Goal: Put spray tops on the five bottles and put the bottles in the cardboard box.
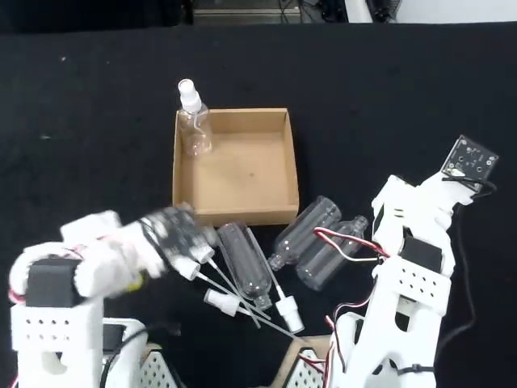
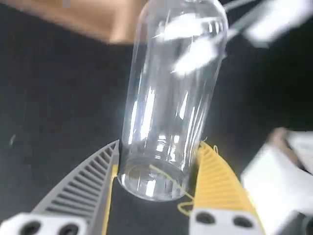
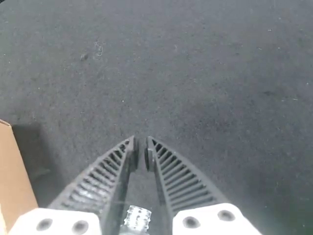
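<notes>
right gripper (image 3: 140,147): fingers closed to a slit | over black table (image 3: 205,73) | cardboard box (image 3: 12,171) corner, probably, just beside

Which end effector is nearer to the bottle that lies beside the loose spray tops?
Left. The left end effector grips the bottle at its base. The right end effector is shut over the table beside the box, touching no bottle.

Box (image 1: 242,182) mostly free (bottle (image 1: 195,133) in corner); loose bottles (image 1: 242,259) along front
</notes>
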Controlling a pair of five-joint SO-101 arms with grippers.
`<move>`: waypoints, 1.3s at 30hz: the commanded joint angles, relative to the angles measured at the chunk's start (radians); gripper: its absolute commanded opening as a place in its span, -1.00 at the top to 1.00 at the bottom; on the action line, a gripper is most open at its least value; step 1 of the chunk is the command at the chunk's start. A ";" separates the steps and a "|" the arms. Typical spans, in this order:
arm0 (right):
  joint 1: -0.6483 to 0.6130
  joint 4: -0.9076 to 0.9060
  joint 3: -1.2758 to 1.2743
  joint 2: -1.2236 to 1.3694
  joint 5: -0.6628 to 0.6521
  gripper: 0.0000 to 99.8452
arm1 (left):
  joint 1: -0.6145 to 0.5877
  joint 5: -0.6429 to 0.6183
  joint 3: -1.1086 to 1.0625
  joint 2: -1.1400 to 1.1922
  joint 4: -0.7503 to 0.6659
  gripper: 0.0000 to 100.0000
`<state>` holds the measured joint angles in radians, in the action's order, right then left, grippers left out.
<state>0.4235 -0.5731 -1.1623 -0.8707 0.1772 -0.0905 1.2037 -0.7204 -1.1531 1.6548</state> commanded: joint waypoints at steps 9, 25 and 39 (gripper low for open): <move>-0.017 -0.008 0.044 -0.028 0.011 0.96 | -0.622 0.008 -0.084 0.457 -0.468 0.83; -0.101 -0.005 0.013 -0.028 0.003 0.96 | -0.920 0.012 -0.082 0.773 -0.663 0.35; -0.098 -0.009 0.012 -0.027 0.003 0.96 | -0.664 0.008 0.317 0.781 -0.247 0.41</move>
<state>0.3345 -0.5731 -1.1623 -0.8707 0.1834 -0.8470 1.2068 -0.5102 -0.3920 1.3725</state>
